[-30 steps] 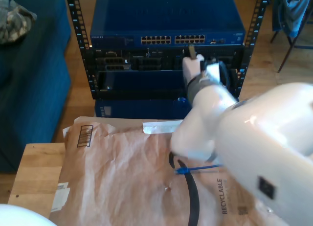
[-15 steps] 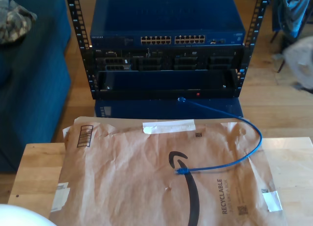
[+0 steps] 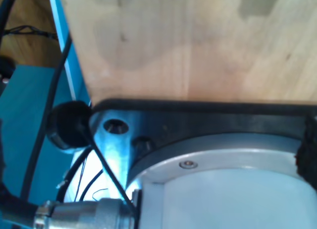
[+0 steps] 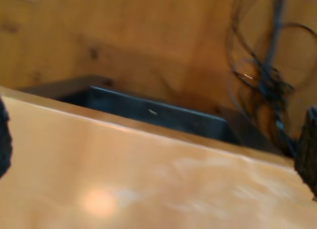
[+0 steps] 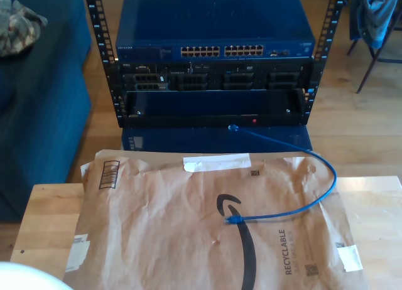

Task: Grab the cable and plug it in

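On the wooden table lies a brown paper mailer; the cable curves across it, far plug hanging before the blue network rack. My first and second grippers are both released.

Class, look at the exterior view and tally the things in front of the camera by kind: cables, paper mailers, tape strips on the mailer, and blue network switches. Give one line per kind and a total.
Cable: 1
Mailer: 1
Tape strips: 3 (top, corner at the exterior view's right, edge at the exterior view's left)
Switch: 1
Total: 6
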